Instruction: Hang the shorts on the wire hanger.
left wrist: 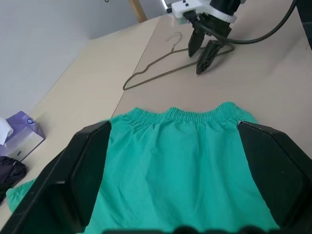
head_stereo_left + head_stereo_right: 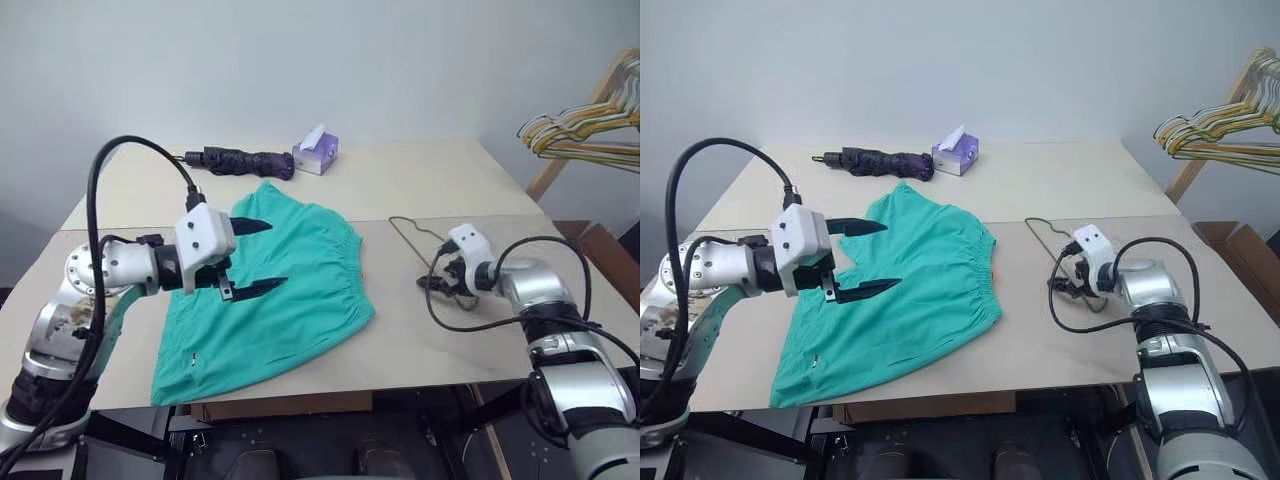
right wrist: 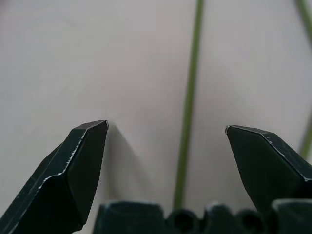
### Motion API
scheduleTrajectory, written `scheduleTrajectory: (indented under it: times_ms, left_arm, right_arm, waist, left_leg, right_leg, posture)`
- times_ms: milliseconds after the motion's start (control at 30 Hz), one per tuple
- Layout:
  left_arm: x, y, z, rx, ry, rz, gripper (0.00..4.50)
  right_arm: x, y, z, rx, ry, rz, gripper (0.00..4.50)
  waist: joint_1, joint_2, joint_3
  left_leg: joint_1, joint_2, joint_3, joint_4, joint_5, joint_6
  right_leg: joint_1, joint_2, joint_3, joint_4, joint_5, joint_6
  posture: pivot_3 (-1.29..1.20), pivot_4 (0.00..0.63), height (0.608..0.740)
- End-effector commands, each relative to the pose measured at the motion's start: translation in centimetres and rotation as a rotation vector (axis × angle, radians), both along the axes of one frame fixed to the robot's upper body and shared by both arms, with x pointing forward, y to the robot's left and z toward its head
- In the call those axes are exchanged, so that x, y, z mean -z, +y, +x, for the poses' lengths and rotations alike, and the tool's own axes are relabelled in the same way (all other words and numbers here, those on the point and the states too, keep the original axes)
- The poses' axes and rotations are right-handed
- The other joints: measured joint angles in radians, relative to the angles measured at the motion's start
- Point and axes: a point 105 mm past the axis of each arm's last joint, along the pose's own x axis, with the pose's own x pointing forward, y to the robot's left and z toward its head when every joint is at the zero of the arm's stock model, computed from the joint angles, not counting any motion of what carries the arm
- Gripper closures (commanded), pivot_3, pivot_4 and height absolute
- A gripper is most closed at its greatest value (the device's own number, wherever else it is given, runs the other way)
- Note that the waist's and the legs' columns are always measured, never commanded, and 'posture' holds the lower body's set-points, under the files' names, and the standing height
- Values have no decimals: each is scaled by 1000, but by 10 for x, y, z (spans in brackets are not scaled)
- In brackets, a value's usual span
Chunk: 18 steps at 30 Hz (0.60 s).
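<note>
The teal-green shorts point(image 2: 300, 300) lie flat on the table, their gathered waistband toward the right. My left gripper point(image 2: 276, 255) hovers open above the left half of the shorts, pointing right, with nothing between its fingers. The left wrist view looks over the shorts point(image 1: 180, 165) past its own open fingers point(image 1: 83, 165). The thin olive-grey wire hanger point(image 2: 405, 232) lies flat on the table right of the shorts. My right gripper point(image 2: 438, 282) stands open just over the hanger's near part, tilted down. In the right wrist view one wire of the hanger point(image 3: 187, 107) runs between the open fingertips point(image 3: 92, 141).
A dark purple folded umbrella point(image 2: 240, 160) and a purple tissue box point(image 2: 316, 153) sit at the table's back. A bundle of coloured hangers point(image 2: 585, 125) hangs on a wooden rack at the far right. A cardboard box point(image 2: 605, 250) stands beside the table's right edge.
</note>
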Motion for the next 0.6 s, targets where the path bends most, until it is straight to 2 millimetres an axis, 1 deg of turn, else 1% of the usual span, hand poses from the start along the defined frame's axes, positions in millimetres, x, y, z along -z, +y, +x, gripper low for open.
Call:
scheduleTrajectory:
  times_ms: [33,67,167,233,267,300,533,600]
  left_arm:
    - [-20,-6,-6,26,-53,-64,33]
    - [-21,-7,-6,28,-54,-74,33]
    - [-24,-7,-7,36,-55,-86,0]
    - [-23,-7,-7,39,-51,-83,0]
    - [-23,-8,-7,42,-49,-82,0]
    - [-22,-8,-7,45,-47,-82,0]
    - [-19,-11,-5,56,-39,-75,0]
    - [-18,-12,-4,55,-33,-76,0]
  right_arm:
    - [-10,3,6,-10,-2,19,0]
    - [-10,3,5,-10,5,23,0]
    - [-5,2,3,-5,56,13,541]
    - [-2,1,1,2,81,7,1215]
    - [-1,1,1,7,90,1,1644]
    - [0,1,1,11,94,-3,1909]
    - [10,-3,-2,54,123,-21,4392]
    - [13,-6,-3,68,119,-43,4454]
  waist:
    - [1,0,0]
    - [1,0,0]
    - [0,0,0]
    - [1,0,0]
    - [1,0,0]
    - [2,0,0]
    - [1,0,0]
    - [1,-1,-1]
  left_leg:
    - [0,0,0,0,0,0]
    - [0,0,0,0,0,0]
    - [0,0,0,0,0,0]
    - [0,0,0,0,0,0]
    - [0,0,0,0,0,0]
    - [0,0,0,0,0,0]
    - [1,0,0,0,0,0]
    - [1,0,0,0,0,0]
  right_leg:
    - [0,0,0,0,0,0]
    - [0,0,0,0,0,0]
    - [0,0,0,0,0,0]
    - [0,0,0,0,0,0]
    - [0,0,0,0,0,0]
    - [0,0,0,0,0,0]
    - [1,0,0,0,0,0]
    - [1,0,0,0,0,0]
  posture:
    - [123,0,740]
    - [123,0,740]
    - [117,0,740]
    - [112,0,740]
    - [112,0,740]
    - [112,0,740]
    - [97,0,740]
    - [95,0,740]
